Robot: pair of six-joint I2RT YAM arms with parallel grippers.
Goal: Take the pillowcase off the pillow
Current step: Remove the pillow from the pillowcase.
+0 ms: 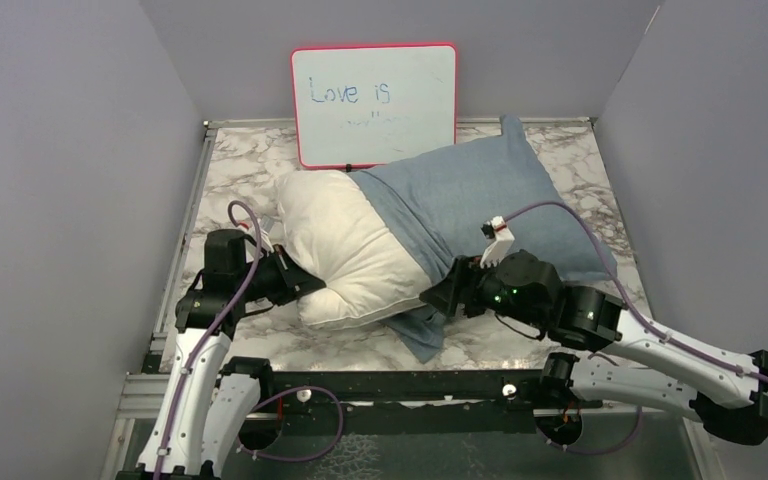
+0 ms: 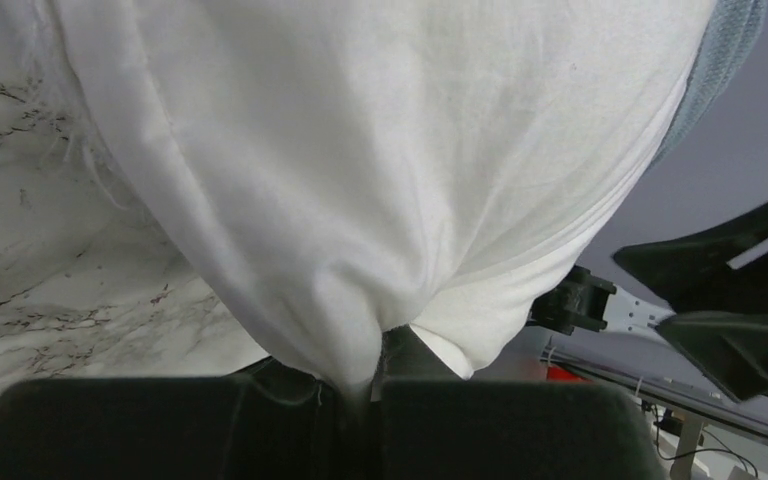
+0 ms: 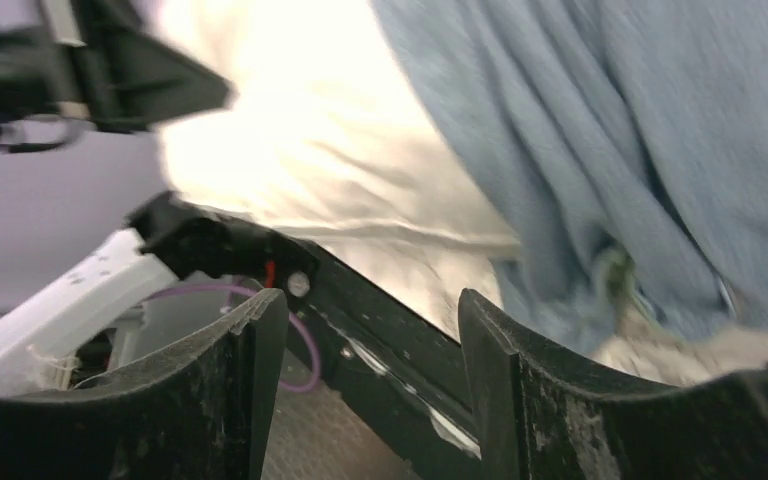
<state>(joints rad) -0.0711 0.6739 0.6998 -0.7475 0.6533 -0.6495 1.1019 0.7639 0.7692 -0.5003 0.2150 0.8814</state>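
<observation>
The pillow point(image 1: 345, 250) is lying slantwise across the marble bench point(image 1: 250, 170). Its left half is sticking out bare and white, while its right half is sitting inside the pillowcase point(image 1: 480, 190). The pillowcase is showing its blue-grey face. Its open edge is bunching in folds across the middle of the pillow, and a flap is trailing onto the bench at the near side.

The left claw point(image 1: 312, 287) is clamping the near left end of the pillow. In the left wrist view the white fabric is gathering into a tight tuck that is running down between the closed fingers.

The right claw point(image 1: 438, 297) is hovering just beside the near edge of the pillowcase's opening, with its fingers standing apart and gripping nothing. In the right wrist view the gap between them is showing only a dark frame rail and a purple cable, with the white pillow lying beyond.

A red-framed whiteboard point(image 1: 373, 105) is leaning at the back wall, just behind the pillowcase.
</observation>
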